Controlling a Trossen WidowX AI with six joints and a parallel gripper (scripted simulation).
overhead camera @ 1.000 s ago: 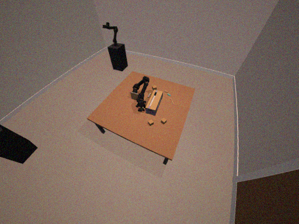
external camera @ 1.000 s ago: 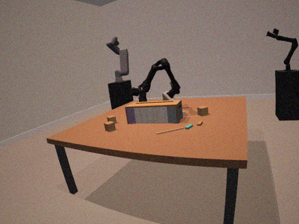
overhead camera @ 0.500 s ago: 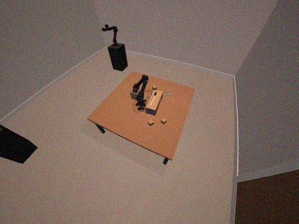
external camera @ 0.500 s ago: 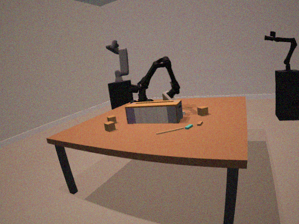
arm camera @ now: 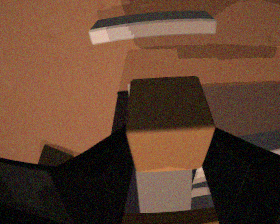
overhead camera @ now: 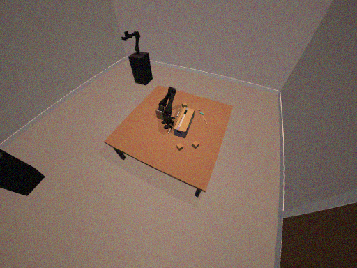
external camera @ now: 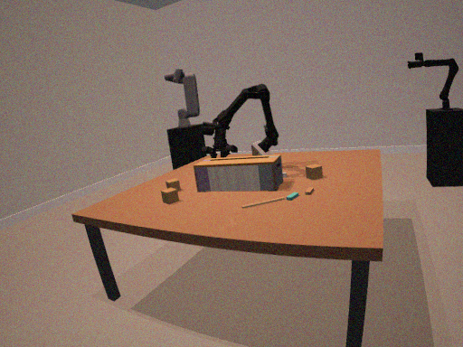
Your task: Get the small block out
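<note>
My gripper [arm camera: 166, 131] is shut on the small tan block [arm camera: 168, 122], which fills the gap between the two dark fingers in the wrist view. In the top and exterior views the gripper [overhead camera: 168, 124] [external camera: 222, 150] hangs low beside the long side of the box [overhead camera: 184, 122] [external camera: 238, 173], on the arm's side of it. The box stands upright on the orange table, with a slot along its top. The block itself is too small to make out in the top and exterior views.
A grey bar [arm camera: 153, 27] lies on the table ahead of the fingers. Three tan cubes [external camera: 169, 195] [external camera: 173, 183] [external camera: 314, 171] sit around the box. A teal-tipped stick [external camera: 269, 200] and a small brown piece [external camera: 309, 191] lie on the box's other side.
</note>
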